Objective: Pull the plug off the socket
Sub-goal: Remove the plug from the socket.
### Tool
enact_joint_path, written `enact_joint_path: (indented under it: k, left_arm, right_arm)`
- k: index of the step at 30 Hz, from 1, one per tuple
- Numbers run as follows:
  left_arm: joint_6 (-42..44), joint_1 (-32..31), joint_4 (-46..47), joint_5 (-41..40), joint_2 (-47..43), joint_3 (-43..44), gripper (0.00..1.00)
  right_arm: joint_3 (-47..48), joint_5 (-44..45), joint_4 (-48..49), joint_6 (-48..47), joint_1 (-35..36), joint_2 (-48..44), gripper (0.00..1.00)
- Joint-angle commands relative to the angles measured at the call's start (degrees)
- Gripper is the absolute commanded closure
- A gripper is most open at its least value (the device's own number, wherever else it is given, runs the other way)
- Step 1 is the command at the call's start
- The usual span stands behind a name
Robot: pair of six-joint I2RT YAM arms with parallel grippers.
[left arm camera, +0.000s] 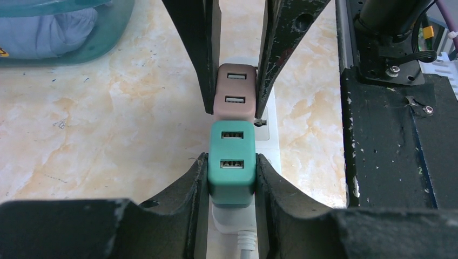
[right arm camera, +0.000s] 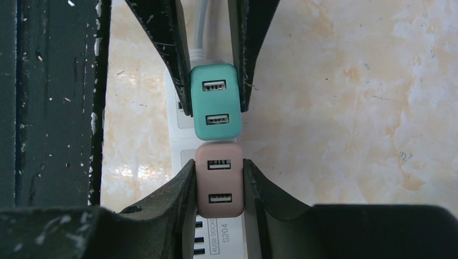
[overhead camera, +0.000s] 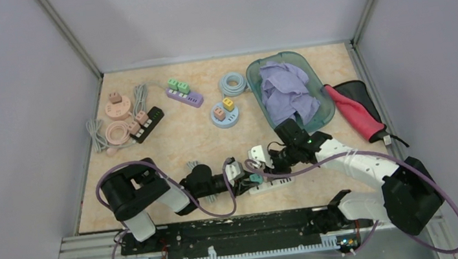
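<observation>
While the white power strip (right arm camera: 181, 143) lay flat at the near edge of the table (overhead camera: 181, 135), about midway along it, both arms were engaged on it. The left gripper (left arm camera: 232, 159) was closed narrowly on the teal USB charger plug (left arm camera: 231, 167), one finger pressed to each long side. The right gripper (right arm camera: 219, 167) was clamped in the same way on the pink USB charger plug (right arm camera: 219, 186). The two plugs stood touching end to end on the strip, the teal one nearer the cord end. Both appeared fully seated, and no gap showed beneath either body.

Assessment: the grasp step was complete and the extraction was not yet begun. The frames did not settle which plug was to come out. One arm was judged likely to serve as the anchor, holding the strip down through its plug, while the other drew.

Requirement for the next move: a straight pull square to the strip's face, without rocking towards the neighbouring plug, and with grip pressure kept up.

Risk noted: the light strip could lift with the plug if the anchoring arm gave way, and the fingers could slip on the smooth plastic sides.
</observation>
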Motion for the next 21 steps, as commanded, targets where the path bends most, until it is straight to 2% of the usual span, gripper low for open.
enact_joint_path:
  k: [1, 6, 14, 17, 21]
  left_arm:
    - [0.17, -0.09, -3.96, -1.41, 2.42, -0.19, 1.00]
    - [0.61, -0.09, -4.05, -1.83, 2.02, -0.99, 1.00]
    - [0.65, -0.09, -4.23, -2.25, 2.05, -1.02, 1.00]
    - [0.58, -0.09, -4.23, -2.34, 2.23, -0.93, 1.00]
    - [0.57, -0.08, -4.31, -2.23, 2.77, -0.57, 1.00]
  right_arm:
    - [2.18, -5.04, 8.34, 8.26, 2.48, 0.60, 1.00]
    - [2.54, -6.29, 5.90, 6.27, -1.43, -0.81, 1.00]
    - [3.27, -11.01, -4.54, -6.01, -2.76, -1.42, 1.00]
    - [2.56, -12.76, -3.83, -5.72, -2.07, -1.43, 1.00]
    - [1.58, -10.96, 2.47, 0.80, 1.88, -0.86, 1.00]
